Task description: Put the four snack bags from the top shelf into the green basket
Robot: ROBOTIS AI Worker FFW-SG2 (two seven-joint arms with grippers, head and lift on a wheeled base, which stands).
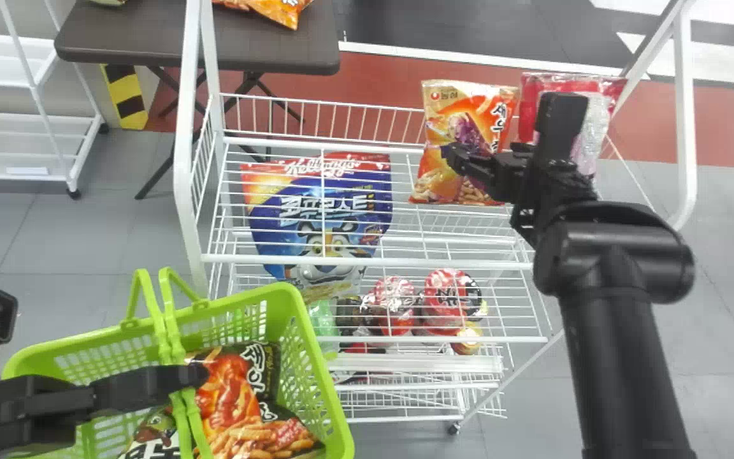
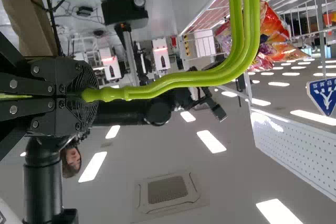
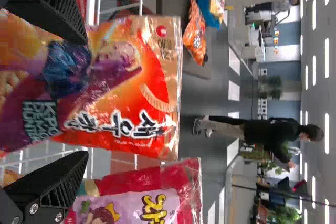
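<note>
Orange bag [image 1: 441, 111]: upright on the top shelf [image 1: 405, 261], between my right gripper's [image 1: 507, 127] widely spread fingers, unclamped.
Right edge: pink bag [image 1: 604, 95] just beside.
Left room: wide gap to the post [image 1: 183, 146].
Basket [image 1: 332, 386]: my left gripper [image 1: 196, 375] closed on its handle [image 2: 163, 83].
</note>
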